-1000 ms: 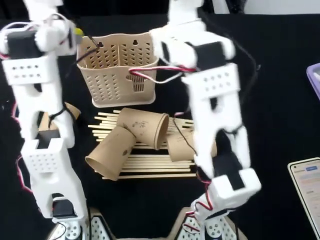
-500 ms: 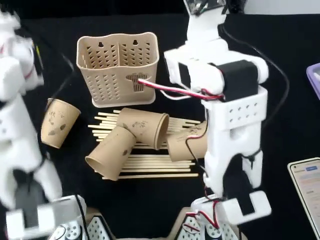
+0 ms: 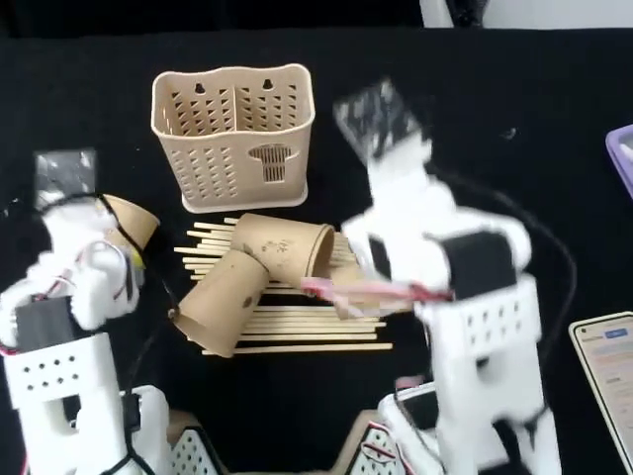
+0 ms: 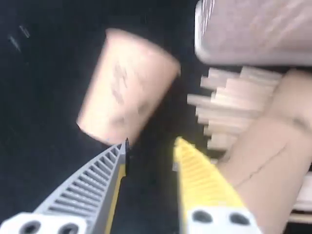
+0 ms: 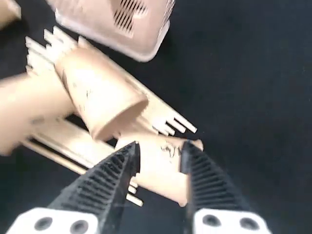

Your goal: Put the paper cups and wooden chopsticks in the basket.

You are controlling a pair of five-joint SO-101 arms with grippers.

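Okay, we see the basket [image 3: 232, 163] upright at the far side of the black table [image 3: 554, 198]. The chopsticks [image 3: 297, 327] lie in a flat pile just near of it, sticks running left to right.

Two cups lie on their sides on the pile and touch each other. The near cup [image 3: 220, 299] has its mouth to the near left. The far cup [image 3: 287, 249] has its mouth to the right. The right cup [image 5: 158, 163] lies on its side at the right end of the pile, under the right arm [image 3: 475, 317]. The lone cup [image 3: 131, 220] lies off the pile on the table, left of the sticks and near-left of the basket, partly behind the left arm [image 3: 59, 336].

The left gripper [image 4: 151, 144] has its fingers a moderate gap apart and holds nothing. We see the lone cup past its tips, apart from them, and the view is blurred.

The right gripper [image 5: 161, 145] hangs over the right cup with its fingers a moderate gap apart. The cup shows in the gap. We cannot tell whether the tips touch it, and nothing is gripped.

A phone [image 3: 605, 371] lies at the near right edge of the table. A purple thing [image 3: 623, 148] sits at the right edge farther back, both well apart from the cups.
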